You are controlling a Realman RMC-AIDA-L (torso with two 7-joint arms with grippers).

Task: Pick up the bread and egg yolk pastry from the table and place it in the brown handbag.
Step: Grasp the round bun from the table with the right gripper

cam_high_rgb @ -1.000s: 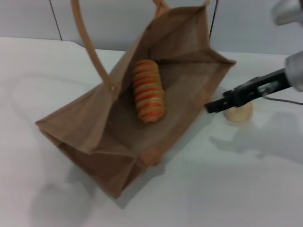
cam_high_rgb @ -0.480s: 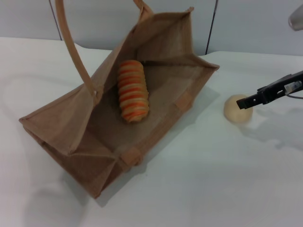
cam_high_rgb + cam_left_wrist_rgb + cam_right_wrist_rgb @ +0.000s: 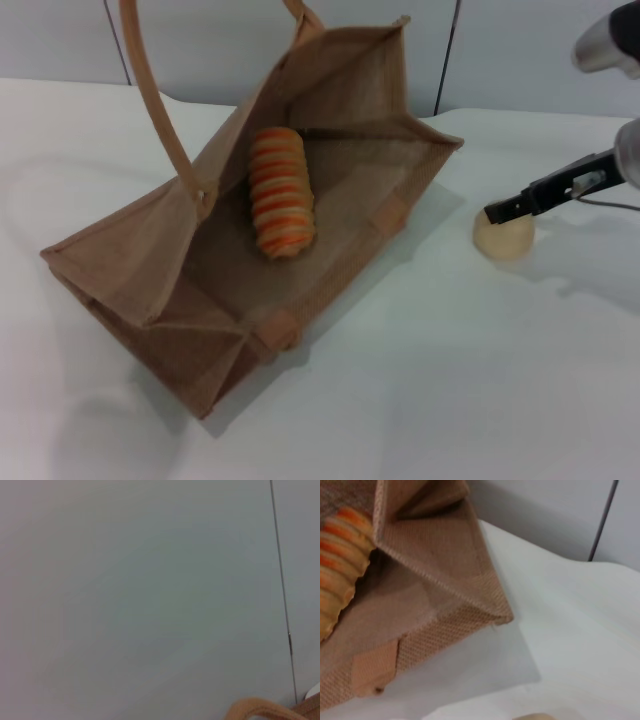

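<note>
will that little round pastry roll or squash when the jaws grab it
The pastry is a smooth dome lying on the bare table, so a sideways nudge could make it slide or roll. It looks soft, so a hard squeeze might dent it. The right gripper hangs just above it.

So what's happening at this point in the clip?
The bread already lies inside the brown handbag, which rests open on the white table. The egg yolk pastry sits on the table beside the bag, not yet picked up. The right gripper is reaching in at the pastry's top edge, with no grasp visible. The left gripper isn't in view; its camera shows mostly wall.
</note>
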